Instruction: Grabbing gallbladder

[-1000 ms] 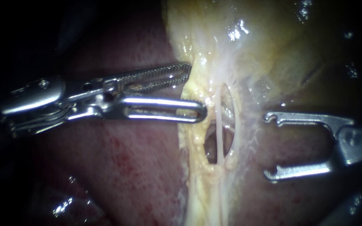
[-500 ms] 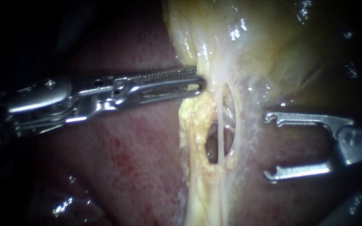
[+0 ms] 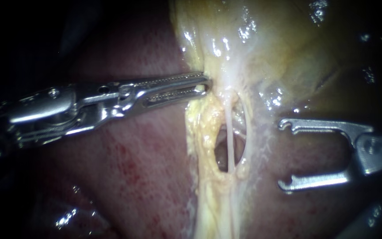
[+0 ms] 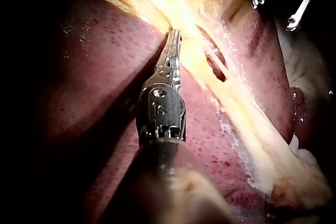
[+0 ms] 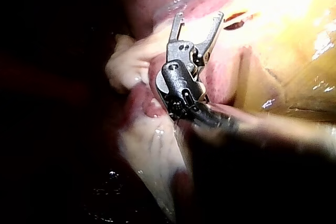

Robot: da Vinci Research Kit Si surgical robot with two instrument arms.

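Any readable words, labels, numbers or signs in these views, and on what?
None: no legible text shows on the gallbladder, the liver, the left instrument or the right instrument.

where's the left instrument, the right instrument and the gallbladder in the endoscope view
left instrument (image 3: 204, 85), endoscope view, the tip of its jaws
right instrument (image 3: 284, 155), endoscope view, midway between its open jaw tips
gallbladder (image 3: 284, 48), endoscope view, its yellowish wall
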